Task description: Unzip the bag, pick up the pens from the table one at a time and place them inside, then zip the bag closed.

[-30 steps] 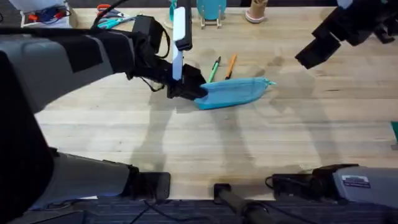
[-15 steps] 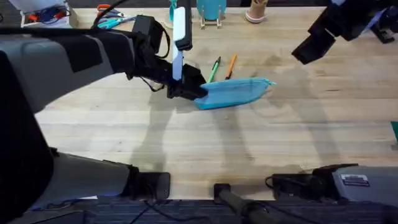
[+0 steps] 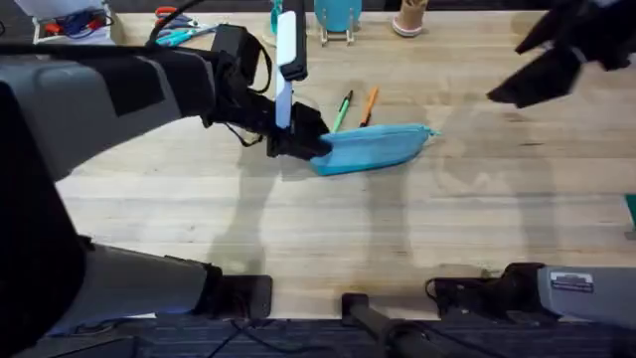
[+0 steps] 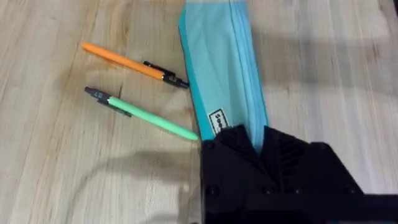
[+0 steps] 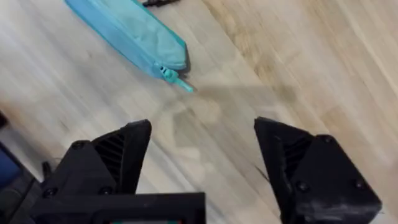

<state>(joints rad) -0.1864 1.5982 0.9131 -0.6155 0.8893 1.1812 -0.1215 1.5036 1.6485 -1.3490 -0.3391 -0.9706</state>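
We start nearest the bases, where the bare table lies between us and the work, then come up to the left gripper, which is clamped on the left end of the bag; the left wrist view shows its black fingers pinching the light blue fabric right beside the small label, so that end is anchored. The bag lies flat a little past mid-table, its long axis running from about nine o'clock to three o'clock, and the zipper looks fully done up, so we judge the unzipping has not begun. The zipper pull sticks out at the three o'clock end, free on the wood and well apart from any finger. Just beyond the bag, toward twelve o'clock, lie the two pens, the green pen and the orange pen, side by side, close to the bag's far edge. Farther off, at about two o'clock from the bag, the right gripper hangs above the table with its jaws spread wide and nothing between them. To do this step well, we think the right arm wants to come down toward eight o'clock onto that little pull tab, close squarely on it rather than on the fabric, and draw it along the zipper line toward the left gripper while the left holds firm. The risk we see is dragging the whole bag or nudging the pens if the pull comes off-line.
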